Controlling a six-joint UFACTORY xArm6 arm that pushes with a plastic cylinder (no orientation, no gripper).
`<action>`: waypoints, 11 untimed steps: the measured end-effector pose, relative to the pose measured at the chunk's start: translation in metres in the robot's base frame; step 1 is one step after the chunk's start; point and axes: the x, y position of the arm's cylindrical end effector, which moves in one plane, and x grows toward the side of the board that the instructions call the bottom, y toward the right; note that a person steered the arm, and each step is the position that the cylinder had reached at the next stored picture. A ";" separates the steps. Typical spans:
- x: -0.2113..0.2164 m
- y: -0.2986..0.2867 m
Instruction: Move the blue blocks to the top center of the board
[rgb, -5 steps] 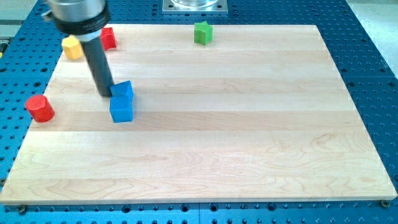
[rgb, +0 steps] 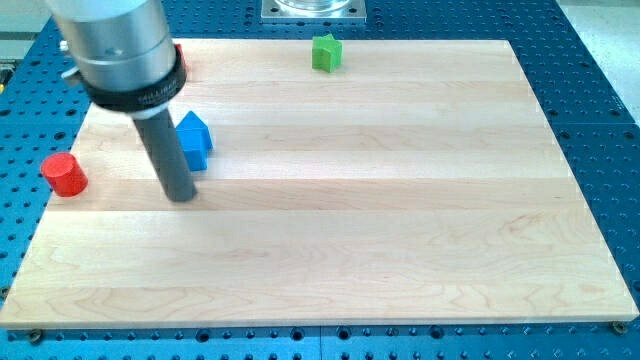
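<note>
Blue blocks (rgb: 194, 138) show as one blue mass at the board's left, partly hidden behind my rod, so I cannot separate the two. My tip (rgb: 181, 197) rests on the board just below and slightly left of the blue mass, close to its lower edge. The arm's grey body covers the board's top left corner.
A green star block (rgb: 325, 52) sits at the top centre of the wooden board (rgb: 400, 200). A red cylinder (rgb: 64, 174) stands at the left edge. A sliver of a red block (rgb: 179, 58) shows beside the arm's body at the top left.
My tip has moved from the left of the blue blocks down to below them. The blue blocks have shifted up and closer together. The arm's body now hides the yellow block.
</note>
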 end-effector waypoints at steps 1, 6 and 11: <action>-0.056 0.002; -0.249 0.046; -0.176 0.019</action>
